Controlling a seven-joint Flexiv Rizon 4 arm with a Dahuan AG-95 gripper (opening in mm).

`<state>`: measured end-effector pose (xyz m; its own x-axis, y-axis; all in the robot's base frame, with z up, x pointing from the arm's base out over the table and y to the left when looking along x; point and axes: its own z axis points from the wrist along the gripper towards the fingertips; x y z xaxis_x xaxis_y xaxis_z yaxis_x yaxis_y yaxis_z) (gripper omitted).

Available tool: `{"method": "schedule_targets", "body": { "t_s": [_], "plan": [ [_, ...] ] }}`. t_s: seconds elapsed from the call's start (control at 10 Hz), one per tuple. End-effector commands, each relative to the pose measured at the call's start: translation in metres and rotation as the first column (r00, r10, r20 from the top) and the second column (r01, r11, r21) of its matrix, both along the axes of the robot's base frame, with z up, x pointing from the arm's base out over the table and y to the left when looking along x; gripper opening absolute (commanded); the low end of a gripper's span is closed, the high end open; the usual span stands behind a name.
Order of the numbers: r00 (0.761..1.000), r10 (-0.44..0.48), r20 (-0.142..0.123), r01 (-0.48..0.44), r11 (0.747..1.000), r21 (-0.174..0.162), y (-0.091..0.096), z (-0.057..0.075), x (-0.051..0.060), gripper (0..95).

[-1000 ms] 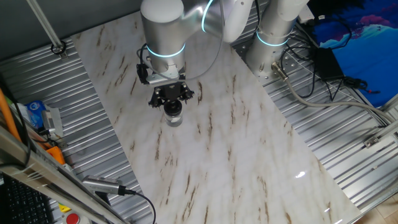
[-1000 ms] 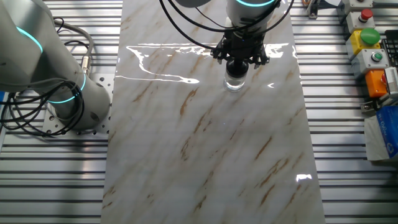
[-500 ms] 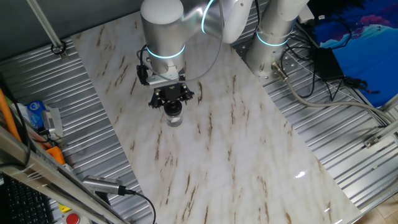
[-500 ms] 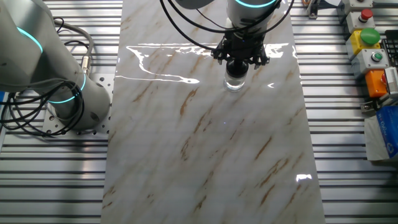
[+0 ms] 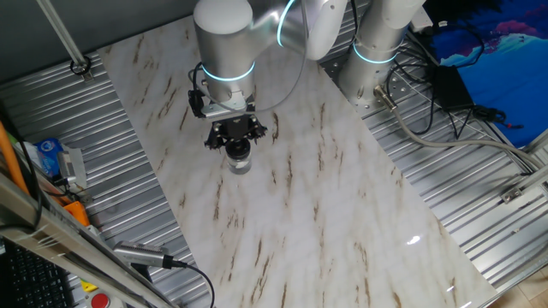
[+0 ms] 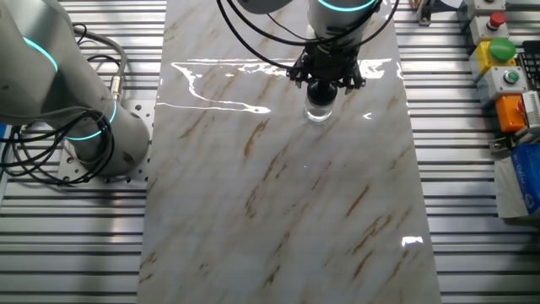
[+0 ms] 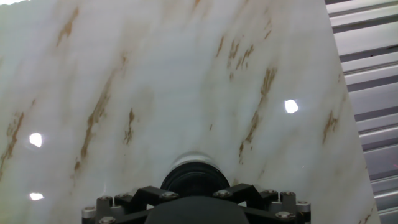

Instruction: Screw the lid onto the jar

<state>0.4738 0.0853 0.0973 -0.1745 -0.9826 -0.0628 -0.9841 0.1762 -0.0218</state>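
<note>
The small clear glass jar [image 5: 241, 163] [image 6: 319, 111] stands upright on the marble board [image 5: 325, 214] [image 6: 278, 211], towards its far end. The black lid [image 5: 238, 151] [image 6: 322, 91] sits on top of the jar. My gripper [image 5: 237, 145] [image 6: 322, 84] comes straight down over it, its black fingers closed around the lid. In the hand view the lid [image 7: 194, 178] is a dark disc just past the gripper [image 7: 194, 190], with the jar's pale rim [image 7: 194, 157] showing round it. The fingertips themselves are hidden by the gripper's body.
A second robot arm's base [image 6: 89, 127] [image 5: 377, 43] stands beside the board with cables [image 6: 34, 160]. A button box [image 6: 498, 51] and small items lie on the ribbed metal table [image 6: 472, 169] at the right. More cables [image 5: 428, 120] run off the board's side.
</note>
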Motion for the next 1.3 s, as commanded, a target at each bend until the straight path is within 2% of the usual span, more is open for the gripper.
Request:
{"method": "schedule_targets", "body": {
  "t_s": [0.1, 0.2, 0.3, 1.1, 1.2, 1.3],
  "plan": [
    [1.000, 0.000, 0.001, 0.000, 1.000, 0.000, -0.0001, -0.0011, 0.0000, 95.0],
    [1.000, -0.002, 0.001, 0.002, 1.000, 0.000, -0.0001, -0.0013, 0.0000, 95.0],
    [1.000, -0.004, 0.001, 0.004, 1.000, 0.002, -0.0001, -0.0013, 0.0000, 76.0],
    [1.000, -0.023, 0.010, 0.023, 1.000, 0.014, -0.0001, -0.0013, 0.0000, 76.0],
    [1.000, -0.025, 0.012, 0.025, 1.000, 0.015, -0.0001, -0.0013, 0.0000, 38.0],
    [1.000, -0.026, 0.016, 0.026, 1.000, 0.015, -0.0001, -0.0013, 0.0000, 38.0]
  ]
}}
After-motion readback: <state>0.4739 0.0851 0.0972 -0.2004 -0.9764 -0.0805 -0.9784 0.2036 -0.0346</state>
